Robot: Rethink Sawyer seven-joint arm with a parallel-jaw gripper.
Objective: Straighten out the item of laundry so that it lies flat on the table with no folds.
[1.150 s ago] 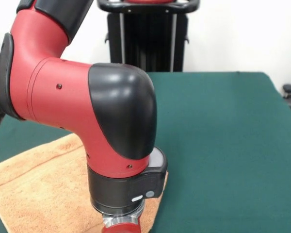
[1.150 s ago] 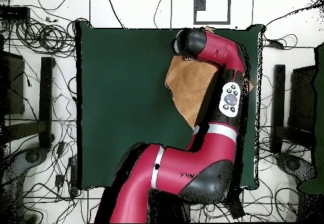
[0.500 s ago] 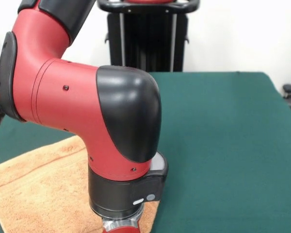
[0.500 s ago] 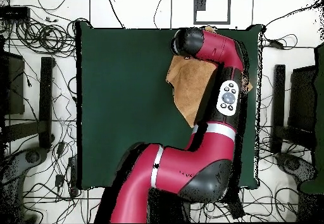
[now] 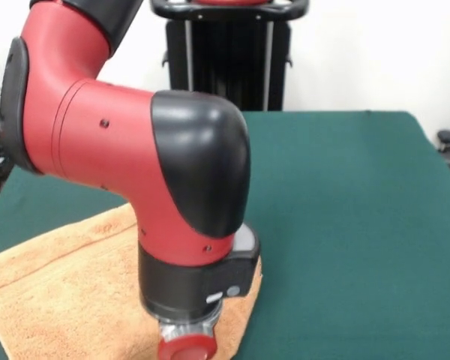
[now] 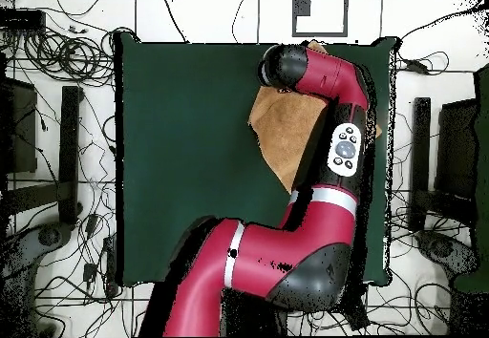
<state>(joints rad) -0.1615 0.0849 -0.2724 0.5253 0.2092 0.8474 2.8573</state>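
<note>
We cannot tell how the jaws are standing: in the front view only the red round flange at the wrist's end is showing at the bottom edge, and in the overhead view the wrist housing is covering everything beneath it. So we are seeing the red and black Sawyer arm's wrist (image 5: 187, 247) hanging low over the light orange terry-cloth hand towel (image 5: 60, 292), with the black collar and the red disc below it sitting above the towel's edge at about 6 o'clock in the front view.

In that view the towel is lying at about 7 o'clock on the dark green felt-topped bench (image 5: 345, 225), running off the picture's left and bottom edges; its surface is looking fluffy and mostly smooth there, with one straight edge slanting up toward the arm.

In the overhead view the towel (image 6: 287, 138) is lying at about 1 o'clock on the bench (image 6: 181, 162), near the bench's far right corner, skewed to the bench's edges, its outline uneven and tapering to a point toward 6 o'clock. The arm (image 6: 329, 143) is crossing over its right part, so that side is hidden from us.
</note>
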